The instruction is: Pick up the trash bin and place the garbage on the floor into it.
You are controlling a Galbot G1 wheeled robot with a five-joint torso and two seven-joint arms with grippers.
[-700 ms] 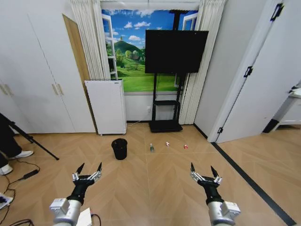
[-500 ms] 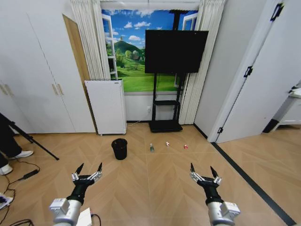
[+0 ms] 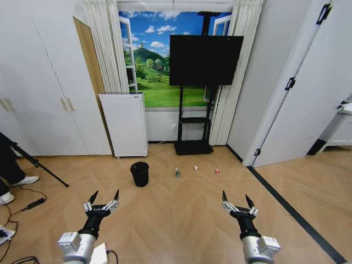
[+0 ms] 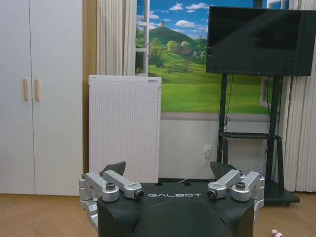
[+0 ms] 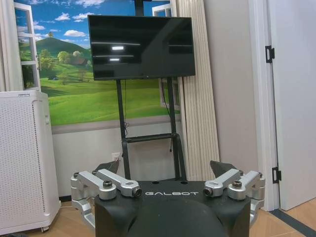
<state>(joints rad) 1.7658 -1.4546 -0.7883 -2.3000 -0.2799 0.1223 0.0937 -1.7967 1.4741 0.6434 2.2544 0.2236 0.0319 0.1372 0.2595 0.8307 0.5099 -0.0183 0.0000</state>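
Trash bin point(image 3: 139, 174) beside bottle point(image 3: 177, 172).

Matt black trash bin point(image 3: 139, 173) stands on a smooth, faintly glossy wood-look herringbone floor point(image 3: 181, 209).

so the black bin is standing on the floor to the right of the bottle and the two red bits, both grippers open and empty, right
Not quite: in the head view the trash bin stands left of the bottle and the two red-and-white pieces, not right. The rest holds: left gripper and right gripper are open and empty.
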